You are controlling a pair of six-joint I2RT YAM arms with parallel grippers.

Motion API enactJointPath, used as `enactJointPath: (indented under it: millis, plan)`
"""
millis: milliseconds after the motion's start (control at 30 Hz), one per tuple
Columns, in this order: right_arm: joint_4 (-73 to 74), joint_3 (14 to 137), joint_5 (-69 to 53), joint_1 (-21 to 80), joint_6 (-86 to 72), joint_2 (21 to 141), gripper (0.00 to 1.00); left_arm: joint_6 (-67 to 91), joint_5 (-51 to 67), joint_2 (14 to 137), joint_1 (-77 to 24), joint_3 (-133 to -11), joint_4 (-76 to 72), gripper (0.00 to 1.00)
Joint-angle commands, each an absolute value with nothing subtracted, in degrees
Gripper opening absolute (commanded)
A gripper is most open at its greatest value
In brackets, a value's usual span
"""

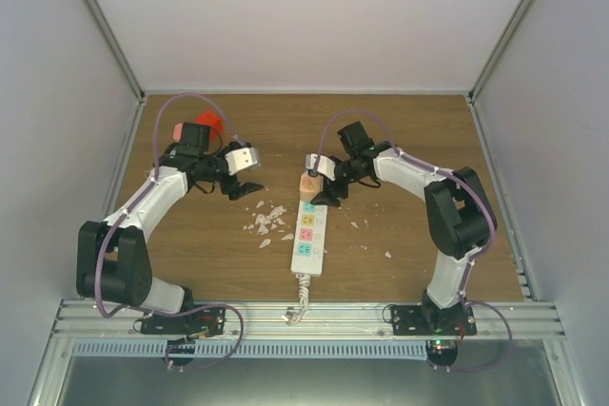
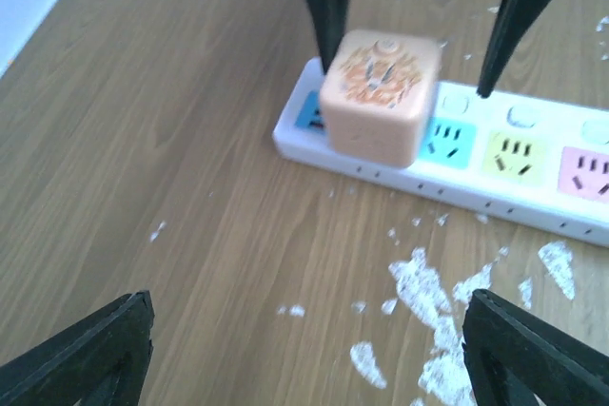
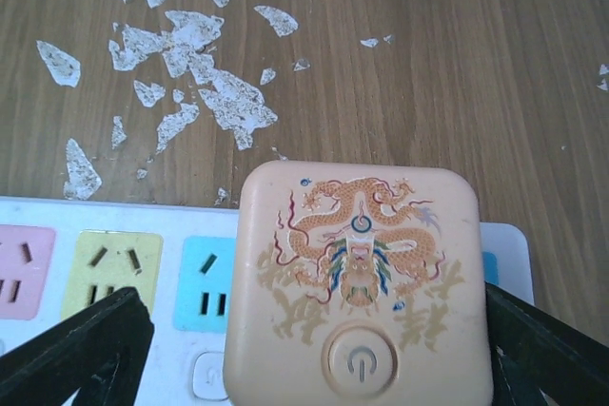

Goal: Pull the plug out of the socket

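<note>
Plug [image 3: 357, 292] — peach cube, dragon print; rigid, smooth-sided, probably light. Seated on one end of socket [image 3: 114, 273], between the jaws of right gripper [image 3: 309, 354], which stand spread, not yet clamped. Hold: opposite flat sides. Left gripper [image 1: 245, 186] — jaws spread, empty, socket ahead of them.

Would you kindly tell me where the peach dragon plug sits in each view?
Top external: the plug is at centre, on the far end of the socket.
Left wrist: the plug is at upper centre.
Right wrist: the plug fills the bottom centre.
Shared landmark: the white flakes beside the socket.
</note>
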State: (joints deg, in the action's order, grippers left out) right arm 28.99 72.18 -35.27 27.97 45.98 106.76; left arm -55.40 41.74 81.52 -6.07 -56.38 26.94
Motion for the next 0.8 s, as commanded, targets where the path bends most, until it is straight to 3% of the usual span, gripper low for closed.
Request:
enactJointPath:
  millis: [0, 200, 767]
  plan:
    - [30.4, 71.5, -39.0, 26.1, 46.1, 103.4, 0.91, -58.7, 42.4, 85.4, -10.7, -61.4, 31.8, 0.9]
    - [30.6, 71.0, -40.7, 23.2, 46.1, 103.1, 0.92, -65.5, 43.8, 94.0, -14.3, -71.2, 40.9, 0.99]
    - [29.5, 68.6, -39.7, 20.4, 48.1, 105.5, 0.87, -67.9, 41.4, 107.2, -22.1, -80.0, 38.1, 0.96]
